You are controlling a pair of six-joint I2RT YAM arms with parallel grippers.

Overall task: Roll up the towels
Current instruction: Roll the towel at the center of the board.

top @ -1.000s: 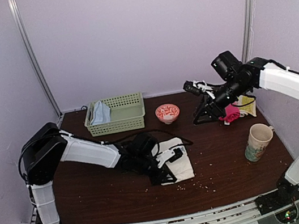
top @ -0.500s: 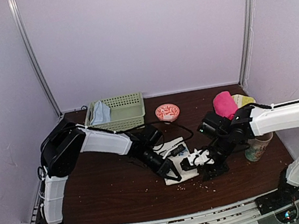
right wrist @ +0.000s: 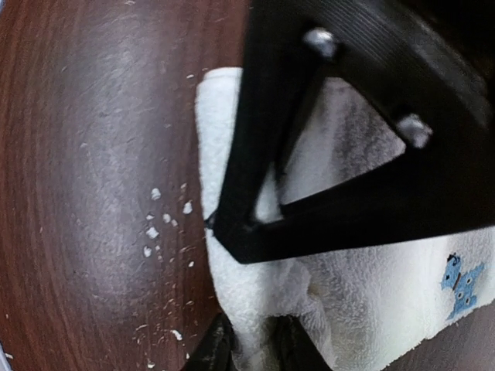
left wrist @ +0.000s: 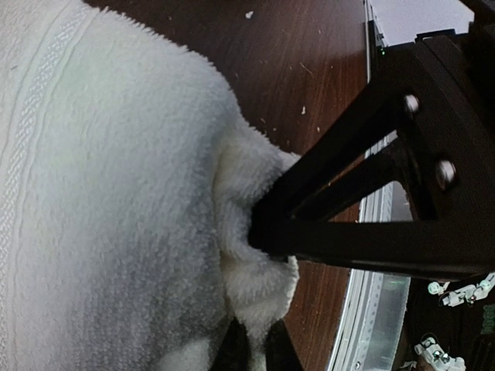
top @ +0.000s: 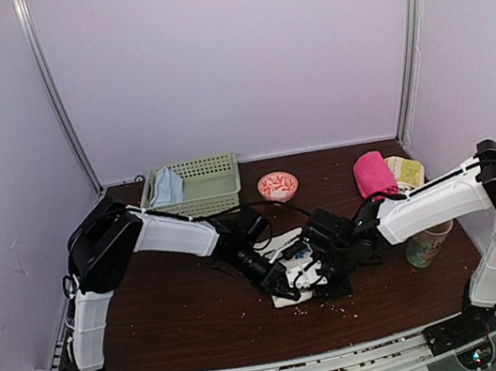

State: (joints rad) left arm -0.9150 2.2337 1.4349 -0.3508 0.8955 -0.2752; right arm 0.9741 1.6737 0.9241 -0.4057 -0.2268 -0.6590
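The off-white towel (top: 302, 278) lies crumpled at the table's middle, a small blue print (right wrist: 462, 283) on it. My left gripper (top: 291, 290) is shut on a bunched fold of its near edge (left wrist: 259, 297); its fingertips (left wrist: 232, 349) show at the bottom of the left wrist view. My right gripper (top: 323, 280) pinches the same edge right beside it, with towel (right wrist: 255, 305) squeezed between its fingertips (right wrist: 219, 346). Each wrist view shows the other gripper's black frame against the cloth. The pale blue towel (top: 167, 188) lies in the green basket (top: 208, 184).
A pink rolled cloth (top: 372, 174) and a yellow cloth (top: 407, 169) lie at the back right. A mug (top: 427, 245) stands behind my right forearm. A small red-patterned bowl (top: 278, 185) sits beside the basket. Crumbs (right wrist: 158, 224) dot the brown table.
My right arm swung down to the off-white towel and closed on its edge. The left gripper kept its hold.
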